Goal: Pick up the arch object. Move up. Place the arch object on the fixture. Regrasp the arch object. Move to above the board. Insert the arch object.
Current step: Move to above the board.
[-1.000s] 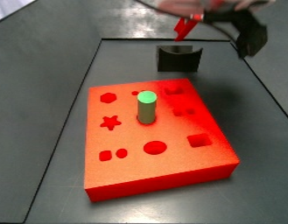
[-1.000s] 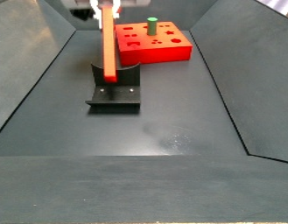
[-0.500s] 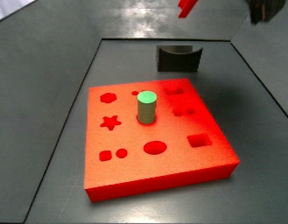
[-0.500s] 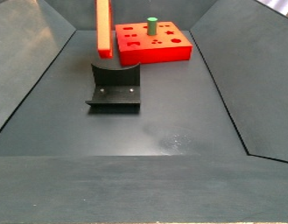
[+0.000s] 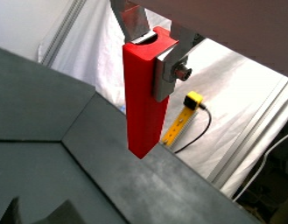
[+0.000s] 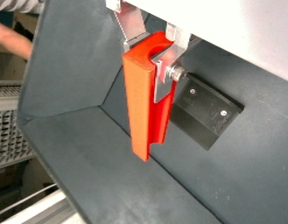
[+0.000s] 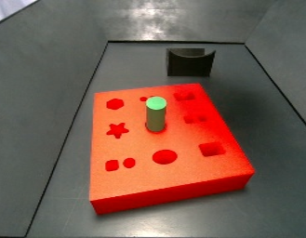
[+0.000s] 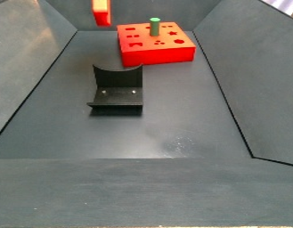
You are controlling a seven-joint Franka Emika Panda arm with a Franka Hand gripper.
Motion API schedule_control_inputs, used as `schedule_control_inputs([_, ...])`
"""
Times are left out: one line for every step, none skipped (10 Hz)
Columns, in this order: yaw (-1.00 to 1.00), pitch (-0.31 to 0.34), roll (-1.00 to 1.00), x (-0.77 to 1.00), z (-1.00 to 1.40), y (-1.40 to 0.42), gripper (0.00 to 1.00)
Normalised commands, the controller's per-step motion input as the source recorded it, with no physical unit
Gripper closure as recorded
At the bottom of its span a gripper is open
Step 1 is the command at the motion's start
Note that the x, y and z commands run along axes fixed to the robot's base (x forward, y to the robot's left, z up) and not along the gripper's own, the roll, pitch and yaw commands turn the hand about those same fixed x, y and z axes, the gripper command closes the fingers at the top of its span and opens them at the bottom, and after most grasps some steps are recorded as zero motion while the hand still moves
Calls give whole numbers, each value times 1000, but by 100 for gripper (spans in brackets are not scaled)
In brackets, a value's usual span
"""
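Note:
The arch object [image 5: 144, 96] is a long bright red block hanging upright from my gripper [image 5: 153, 48], which is shut on its notched top end. Both wrist views show it, with a silver finger [image 6: 165, 63] pressed against its side. In a side view only the arch object's lower end [image 8: 101, 11] shows, high above the floor, and the gripper itself is out of frame. The dark fixture [image 8: 117, 89] stands on the floor below, also seen in a wrist view [image 6: 205, 109] and a side view [image 7: 189, 61]. The red board [image 7: 178, 181] lies beyond the fixture [image 8: 160, 56].
A green cylinder peg [image 7: 155, 113] stands upright in the board, also visible in a side view [image 8: 152, 23]. Sloped dark walls enclose the floor. A yellow strip and cable [image 5: 181, 118] lie outside the enclosure.
The gripper has risen straight up with the arch object. It has left one side view entirely, and only the block's lower end remains in the other.

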Motion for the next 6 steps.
schedule_control_inputs([118,103,-32,33,556,-18,100])
schedule_control_inputs([115,95,-34,31,386,-19,100])
schedule_control_inputs([112,87,-34,33,218,-21,100])
schedule_control_inputs([-48,-20,-1000,-663,94,-1000,100])
schedule_control_inputs([-49,-35,-1000,-675,105,-1000,100])
schedule_control_inputs([-49,-46,-1000,-704,109,-1000,100])
